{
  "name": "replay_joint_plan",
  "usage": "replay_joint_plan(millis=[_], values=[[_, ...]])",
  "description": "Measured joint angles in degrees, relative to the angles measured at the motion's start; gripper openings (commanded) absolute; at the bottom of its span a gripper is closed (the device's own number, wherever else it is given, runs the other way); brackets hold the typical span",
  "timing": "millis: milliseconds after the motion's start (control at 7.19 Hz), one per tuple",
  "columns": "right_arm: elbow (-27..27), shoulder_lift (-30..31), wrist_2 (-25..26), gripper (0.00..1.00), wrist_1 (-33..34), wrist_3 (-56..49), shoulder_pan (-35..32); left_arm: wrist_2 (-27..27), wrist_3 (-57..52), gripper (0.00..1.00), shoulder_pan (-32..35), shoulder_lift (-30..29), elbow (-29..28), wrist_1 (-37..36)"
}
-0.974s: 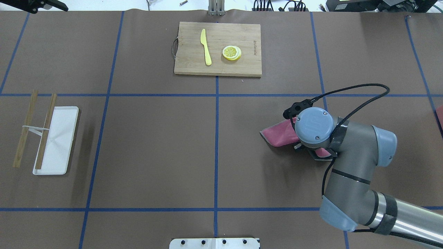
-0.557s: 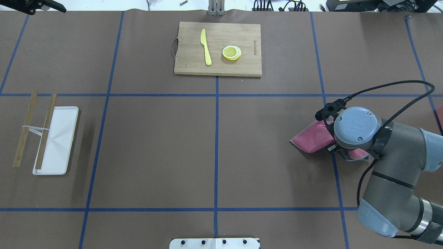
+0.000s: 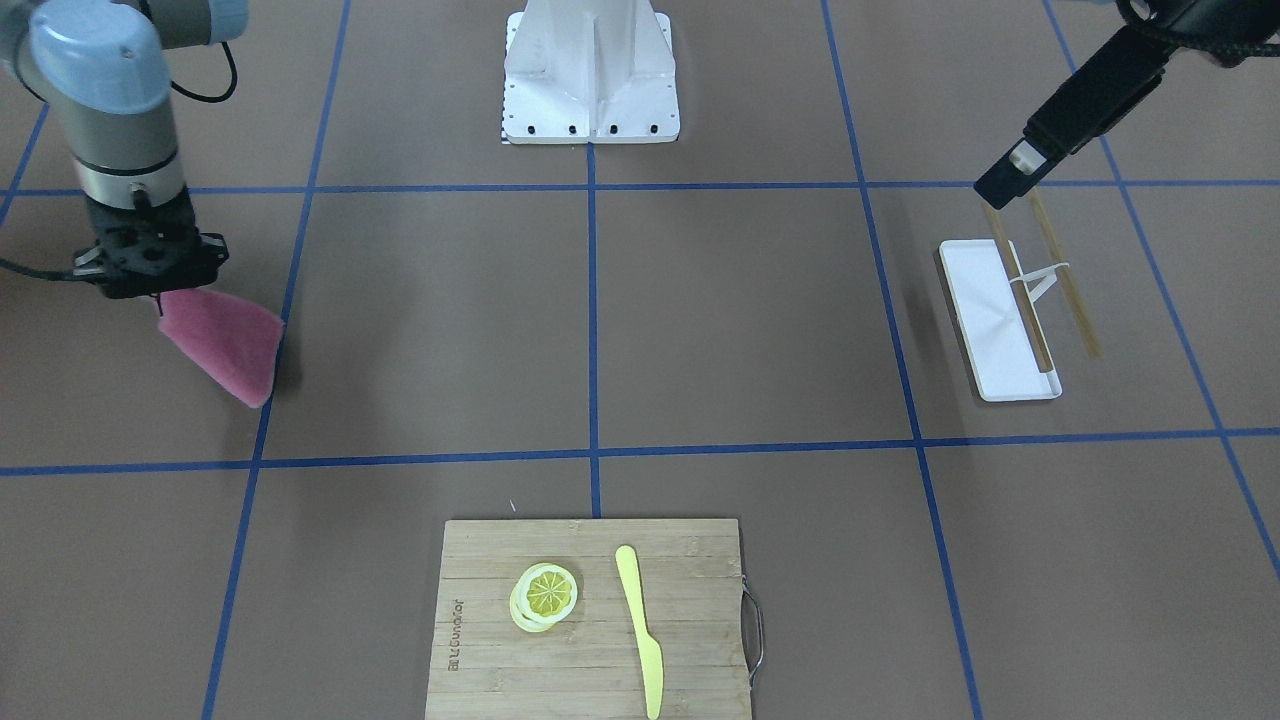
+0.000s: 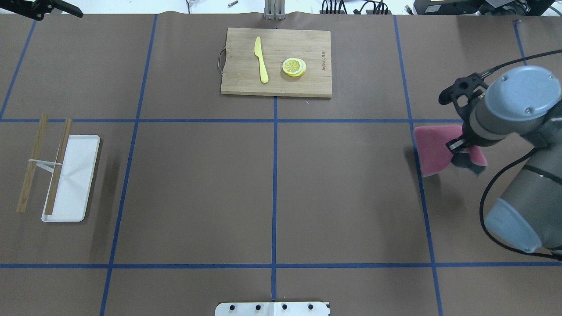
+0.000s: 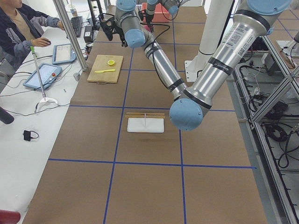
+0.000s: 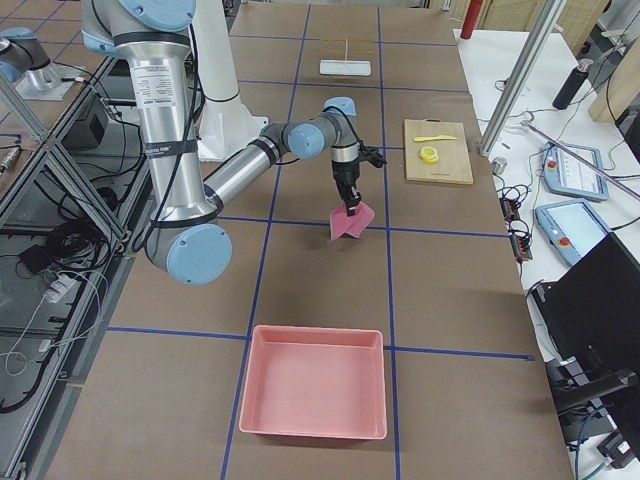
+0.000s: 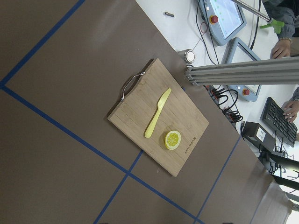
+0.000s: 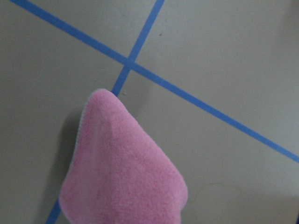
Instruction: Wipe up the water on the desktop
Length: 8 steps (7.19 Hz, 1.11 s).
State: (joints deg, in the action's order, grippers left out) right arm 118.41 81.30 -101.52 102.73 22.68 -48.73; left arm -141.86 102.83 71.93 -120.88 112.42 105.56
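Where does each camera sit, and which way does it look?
Front: across the desktop, facing the base; right gripper holds a cloth.
Overhead: behind the robot, looking forward and down; right arm shows.
Left side: desktop's left end; left arm near.
Right side: opposite end; right arm near.
Left wrist: cutting board below; no body.
Right wrist: cloth below; no fingers.
Shared: front and overhead show the cutting board.

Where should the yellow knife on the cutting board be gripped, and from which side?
I'd take the yellow knife by its handle, the end nearer the robot, from straight above, pinching across its width. It lies flat on the cutting board, clear of the lemon slice.
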Motion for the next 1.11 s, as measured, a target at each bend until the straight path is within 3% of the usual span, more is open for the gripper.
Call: replay_joint_plan(millis=[696,1113], values=[[-0.11,12.01,-2.87,0.00,1.70,-26.91,-24.25,0.00,-0.58,0.85,-0.43,1.01,-1.13,0.14],[-6.26,16.01,-2.82,0.00,0.51,-39.42,-34.66,0.00,-0.76,0.85,-0.53,0.51,-1.99,0.16]])
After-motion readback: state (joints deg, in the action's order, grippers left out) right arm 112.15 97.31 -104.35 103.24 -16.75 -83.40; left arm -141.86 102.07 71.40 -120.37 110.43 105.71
